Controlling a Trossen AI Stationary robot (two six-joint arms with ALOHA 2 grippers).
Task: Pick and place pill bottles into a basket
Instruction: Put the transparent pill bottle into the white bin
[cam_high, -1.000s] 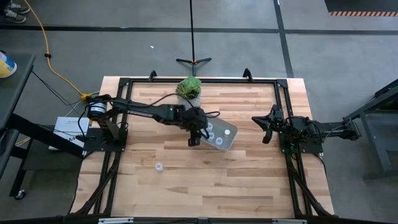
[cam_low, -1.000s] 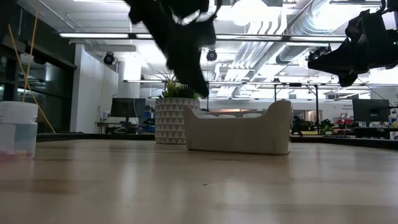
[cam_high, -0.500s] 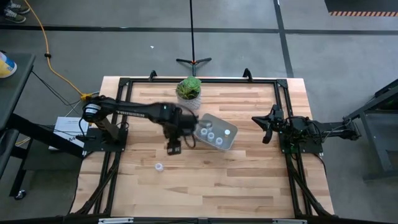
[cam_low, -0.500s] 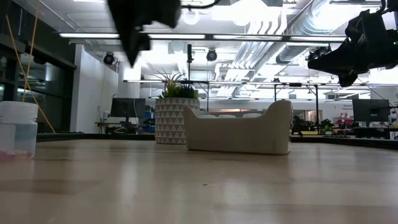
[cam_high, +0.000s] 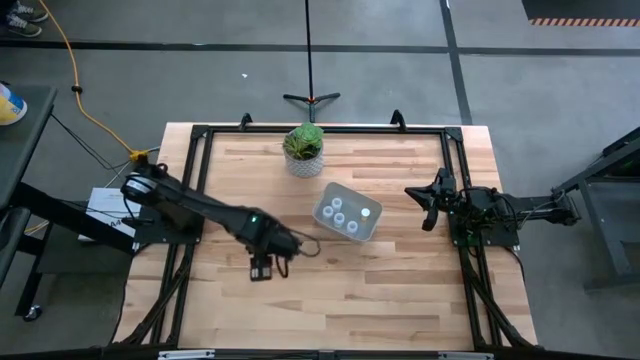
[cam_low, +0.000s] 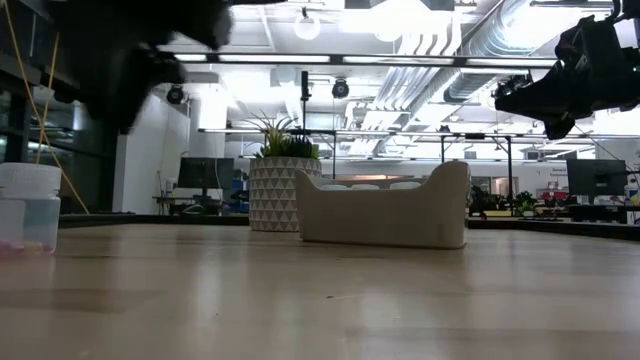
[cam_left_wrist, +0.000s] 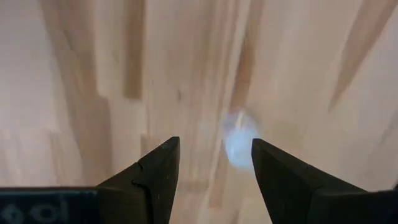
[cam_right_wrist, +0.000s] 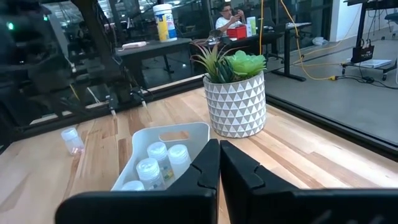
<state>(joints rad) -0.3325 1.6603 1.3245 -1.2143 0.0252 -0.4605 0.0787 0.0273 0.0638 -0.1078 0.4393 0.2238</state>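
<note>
I run both arms over the butcher-block table (cam_high: 380, 290), with the grey-blue basket (cam_high: 347, 213) near its centre and the potted plant (cam_high: 304, 146) just at the basket's 11 o'clock. From above I count five capped pill bottles (cam_high: 338, 213) standing inside the basket; there may be more, but the caps crowd together.

The left gripper (cam_high: 261, 268) hangs at about 8 o'clock from the basket, well apart from it, its fingers spread wide and empty. Between them my left wrist camera shows a smeared pale disc, most likely the loose pill bottle (cam_left_wrist: 239, 142) seen cap-up; at table level it stands upright (cam_low: 27, 207) on the boards. The right gripper (cam_high: 430, 207) waits at the basket's 3 o'clock, its fingers pressed together on nothing.

I judge the bottle light, stiff and smooth, so it will tip or skate if nudged. I would close across the body below the cap, centred, with gentle squeeze
</note>
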